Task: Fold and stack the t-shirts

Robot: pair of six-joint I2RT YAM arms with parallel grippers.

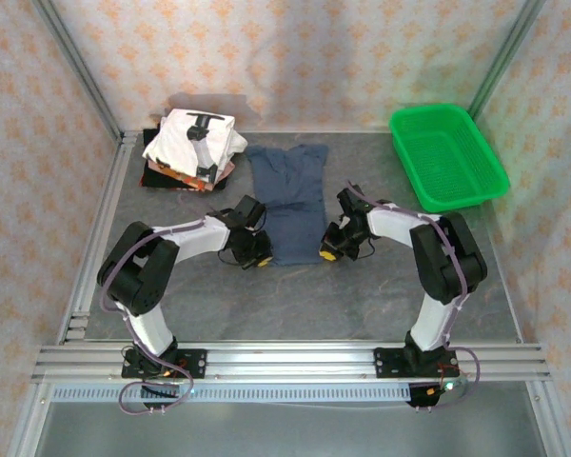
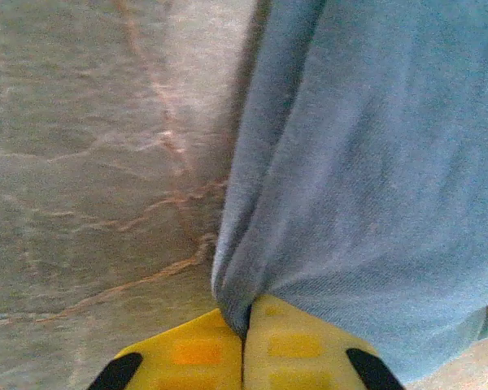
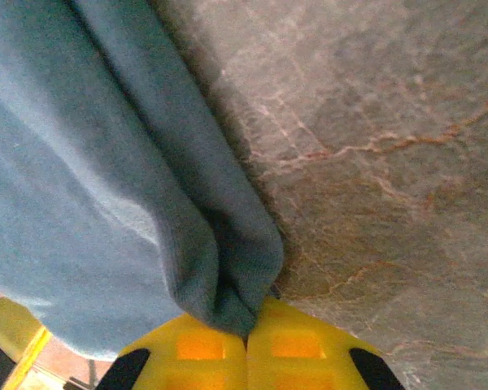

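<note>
Left gripper point(image 2: 246, 321) closed, pinching the near left corner of the navy-blue t-shirt point(image 1: 290, 195). Right gripper point(image 3: 246, 323) closed on the near right corner. The shirt lies lengthwise at mid-surface between the arms. Bare surface point(image 1: 295, 305) is open nearer the bases and on both sides. Folded t-shirt stack point(image 1: 190, 148) just beside the shirt's far left end, lower layers mostly hidden. Green mesh basket point(image 1: 447, 157) far right, apart.

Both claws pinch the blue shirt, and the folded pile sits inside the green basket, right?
Not quite: in the top view the folded pile sits on the table, apart from the green basket. The left gripper and right gripper do pinch the blue shirt.
</note>
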